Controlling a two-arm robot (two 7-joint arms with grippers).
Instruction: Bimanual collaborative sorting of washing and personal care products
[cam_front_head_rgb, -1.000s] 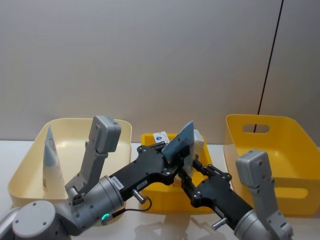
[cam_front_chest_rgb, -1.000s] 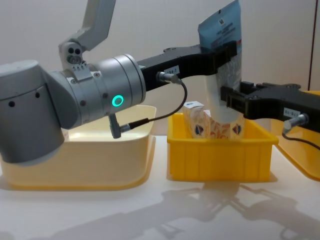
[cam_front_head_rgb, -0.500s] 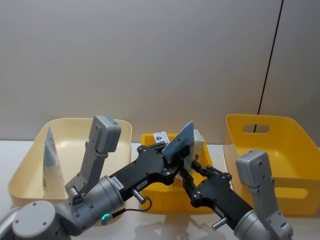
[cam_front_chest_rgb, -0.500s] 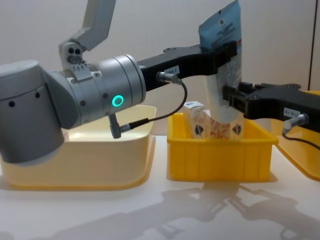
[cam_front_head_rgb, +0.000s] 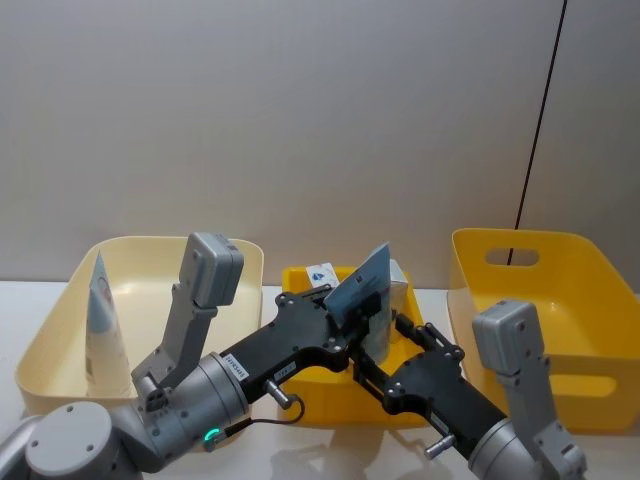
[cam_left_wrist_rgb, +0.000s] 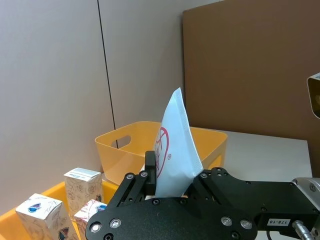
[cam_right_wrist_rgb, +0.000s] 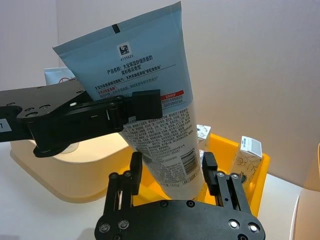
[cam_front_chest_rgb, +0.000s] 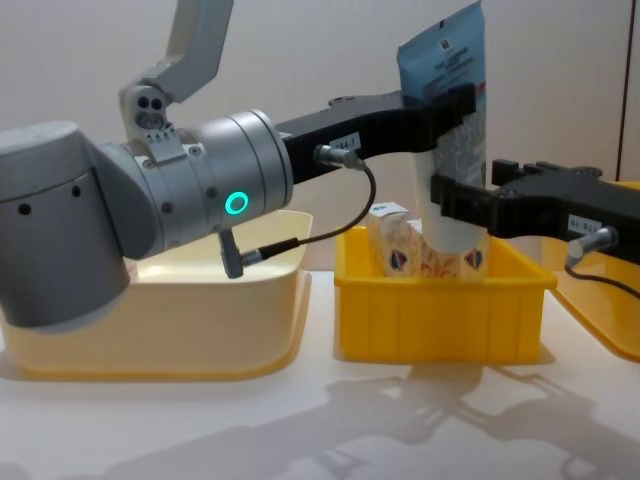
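**Tube upright between both grippers over the middle bin**

From my console, the light-blue tube (cam_front_chest_rgb: 455, 60) stands with its long axis close to vertical, crimped flat top up and narrower end down. In the right wrist view its printed text panel faces the camera. It hangs over the small yellow bin (cam_front_chest_rgb: 440, 310) in the middle of the table. Its lower end reaches about rim height, just beside the white cartons (cam_front_chest_rgb: 395, 245) standing inside. I cannot tell whether it touches them.

The left gripper (cam_front_chest_rgb: 452, 103) pinches the tube across its upper half, below the crimp. That arm comes in from the left with its black forearm stretched almost level above the cream bin (cam_front_head_rgb: 60, 330).

The right gripper (cam_right_wrist_rgb: 171, 172) reaches in level from the right, lower than the left one. Its fingers (cam_right_wrist_rgb: 134, 172) are spread to either side of the tube's lower body. They sit close to the sides, and I cannot make out any real squeeze there. In the head view the two black forearms meet in a V at the tube.

A second tube (cam_front_head_rgb: 100, 320) stands in the cream bin, crimped end up, against the wall on my left. The large yellow bin (cam_front_head_rgb: 560, 290) sits well apart on the right.
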